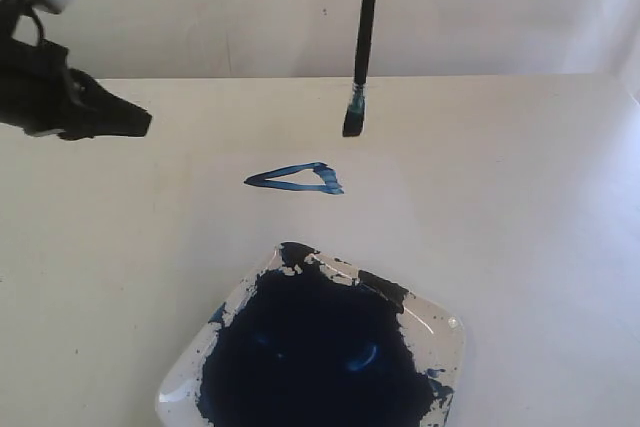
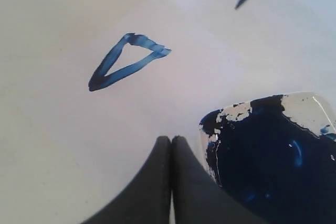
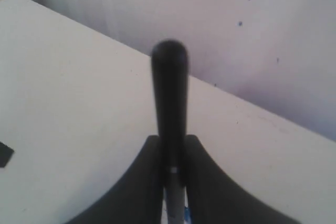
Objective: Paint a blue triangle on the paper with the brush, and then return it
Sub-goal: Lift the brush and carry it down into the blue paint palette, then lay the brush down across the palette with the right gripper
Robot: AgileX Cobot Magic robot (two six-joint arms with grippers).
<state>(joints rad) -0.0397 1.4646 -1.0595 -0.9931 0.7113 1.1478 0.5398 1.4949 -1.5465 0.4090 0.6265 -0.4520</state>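
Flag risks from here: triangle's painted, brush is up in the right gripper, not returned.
1. The brush tip looks loaded with blue and hangs just beyond the blue triangle; a drip or low pass could smear it.
2. The right gripper pinches only a thin handle; it could pivot or slip in transit.
3. The paint tray is full of dark blue; a careless set-down there may splash.

The triangle (image 1: 295,179) lies mid-scene on the paper (image 1: 420,172). The tray (image 1: 447,339) sits near of it, slightly right. The brush (image 1: 364,37) hangs upright just beyond the triangle, tip down. The left gripper (image 1: 140,123) is at the far left, well apart.
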